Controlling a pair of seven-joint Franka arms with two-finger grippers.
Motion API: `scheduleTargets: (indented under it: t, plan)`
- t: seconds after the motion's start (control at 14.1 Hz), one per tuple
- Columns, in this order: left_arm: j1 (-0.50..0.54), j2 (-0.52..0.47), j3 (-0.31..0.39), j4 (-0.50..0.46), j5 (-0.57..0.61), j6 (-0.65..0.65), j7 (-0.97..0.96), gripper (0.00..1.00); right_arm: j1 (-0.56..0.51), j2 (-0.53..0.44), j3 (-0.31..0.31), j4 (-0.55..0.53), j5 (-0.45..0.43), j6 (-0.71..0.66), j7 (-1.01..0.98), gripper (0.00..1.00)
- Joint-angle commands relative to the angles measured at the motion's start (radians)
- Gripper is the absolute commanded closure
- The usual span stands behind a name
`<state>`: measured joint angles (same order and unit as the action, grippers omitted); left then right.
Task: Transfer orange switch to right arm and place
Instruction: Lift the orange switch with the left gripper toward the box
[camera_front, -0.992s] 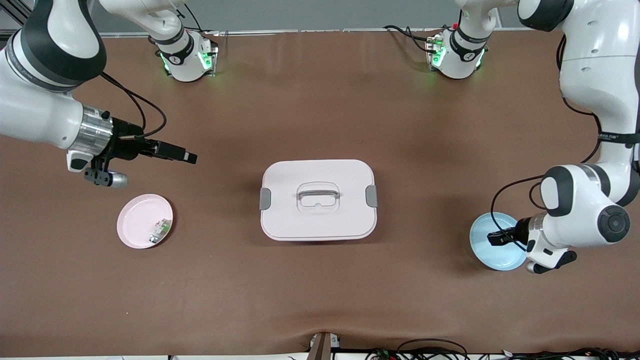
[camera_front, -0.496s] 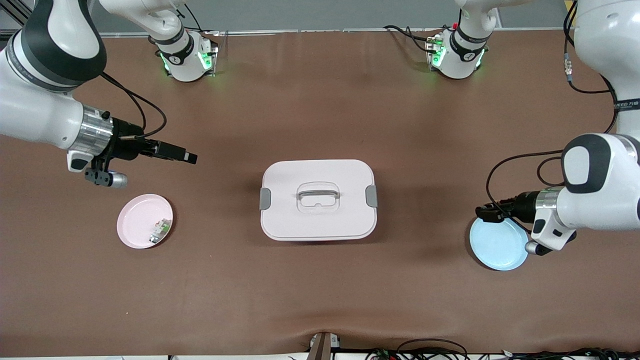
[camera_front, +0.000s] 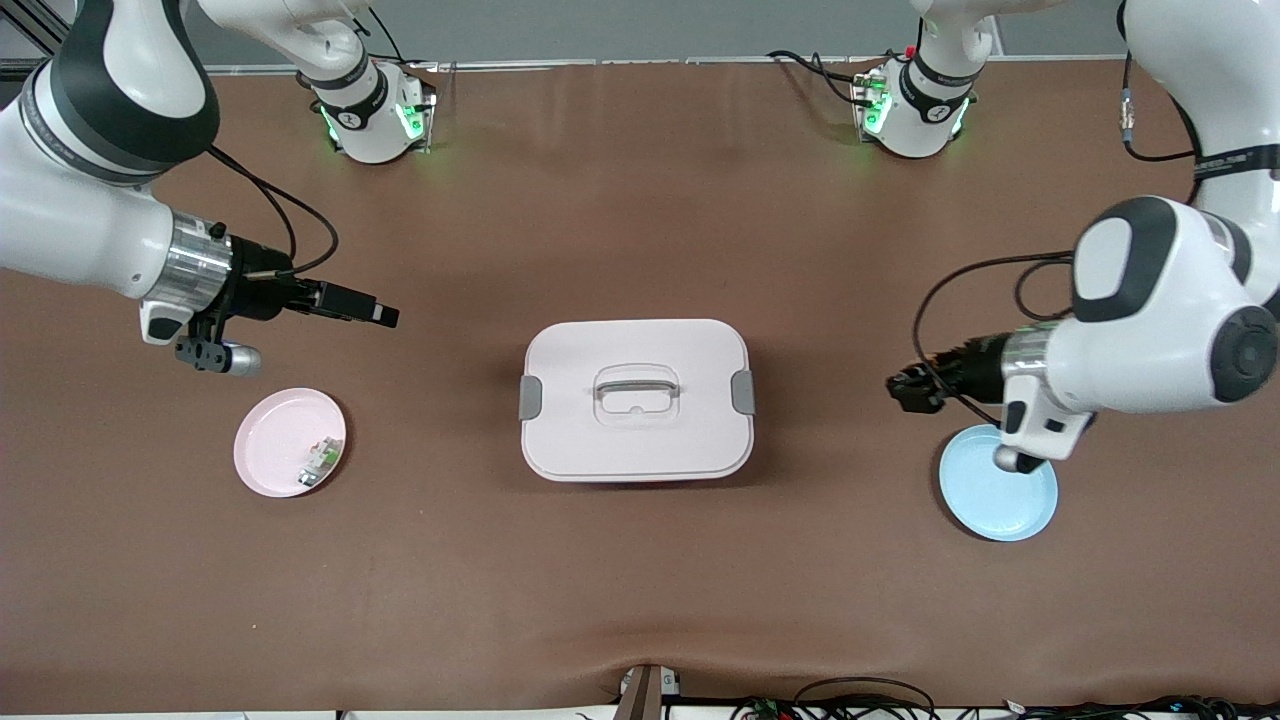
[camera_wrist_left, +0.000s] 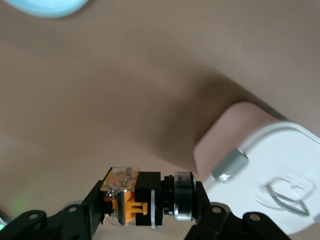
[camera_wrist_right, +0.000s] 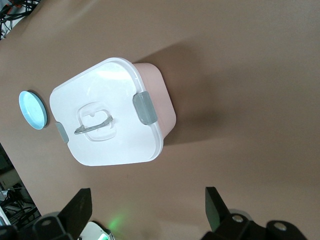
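Note:
The orange switch (camera_wrist_left: 131, 200), a stubby black part with orange marks and a clear end, lies crosswise between the jaws of my left gripper (camera_wrist_left: 150, 200). In the front view my left gripper (camera_front: 905, 388) is up over bare table between the lidded box (camera_front: 636, 400) and the blue plate (camera_front: 1000, 500). The switch itself cannot be made out there. My right gripper (camera_front: 385, 316) is open and empty in the air, toward the right arm's end, above the table near the pink plate (camera_front: 280, 445). Its fingers (camera_wrist_right: 80, 206) stand wide apart.
The pink plate holds a small white-and-green flat component (camera_front: 320, 462). The blue plate is bare. The white-lidded pink box with grey latches stands mid-table and shows in both wrist views (camera_wrist_left: 280, 165) (camera_wrist_right: 110, 115). Cables lie along the table's front edge.
My left gripper rose off the blue plate and moved toward the box, shut on the switch. My right arm has hardly moved.

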<state>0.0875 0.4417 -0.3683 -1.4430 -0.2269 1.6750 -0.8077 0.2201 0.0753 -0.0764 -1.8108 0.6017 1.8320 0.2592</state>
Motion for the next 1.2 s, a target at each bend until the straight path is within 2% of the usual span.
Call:
scheduleTargets:
  t: [0.0,0.28,0.43,0.5,0.71,0.92,1.13]
  plan:
    - [-0.008,-0.015,-0.069,-0.013,-0.005,0.018,-0.157,1.00,0.016,-0.023,-0.006,-0.034,0.016,0.024,-0.011,0.00]
    - [-0.107,-0.012,-0.077,-0.011,-0.003,0.063,-0.350,1.00,0.048,-0.032,-0.005,-0.062,0.020,0.075,-0.009,0.00]
    - [-0.159,-0.014,-0.078,-0.008,-0.003,0.101,-0.502,1.00,0.068,-0.055,-0.006,-0.088,0.082,0.101,-0.008,0.00]
    - [-0.179,-0.014,-0.078,0.010,-0.006,0.104,-0.566,1.00,0.079,-0.080,-0.006,-0.122,0.113,0.134,-0.008,0.00]
    - [-0.256,-0.003,-0.078,0.061,-0.011,0.104,-0.750,1.00,0.143,-0.140,-0.005,-0.218,0.124,0.249,0.003,0.00]
    - [-0.321,0.012,-0.078,0.070,-0.014,0.132,-0.890,1.00,0.208,-0.153,-0.005,-0.271,0.249,0.360,0.017,0.00]
    - [-0.354,0.020,-0.078,0.073,-0.023,0.164,-0.956,1.00,0.278,-0.160,-0.006,-0.315,0.309,0.466,0.020,0.00]
